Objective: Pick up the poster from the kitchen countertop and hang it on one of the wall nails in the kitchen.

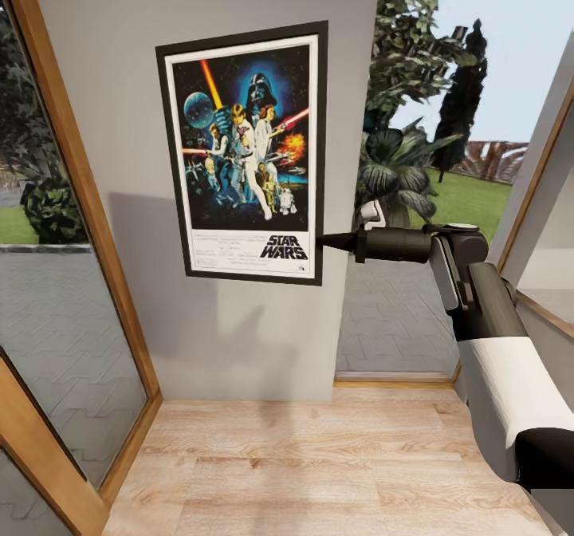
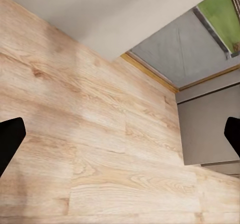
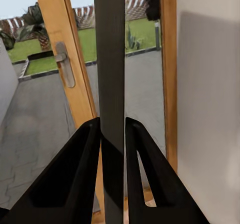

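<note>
The poster (image 1: 243, 153), an upright Star Wars print in a thin black frame, is held in the air in front of the grey wall (image 1: 239, 344) at about head height. My right gripper (image 1: 325, 242) reaches in from the right and is shut on the frame's right edge near its lower corner. The right wrist view has the poster (image 3: 109, 54) edge-on as a dark vertical strip, with both black fingers of the right gripper (image 3: 113, 129) pressed on it. My left gripper (image 2: 120, 136) is open over the wooden floor (image 2: 100, 149), holding nothing. The kitchen countertop is out of view.
A wood-framed glass door (image 1: 76, 225) stands close on the left and a window (image 1: 446, 145) on the right of the narrow wall. Light plank floor (image 1: 319, 464) lies below. A door handle (image 3: 65, 64) shows beyond the poster.
</note>
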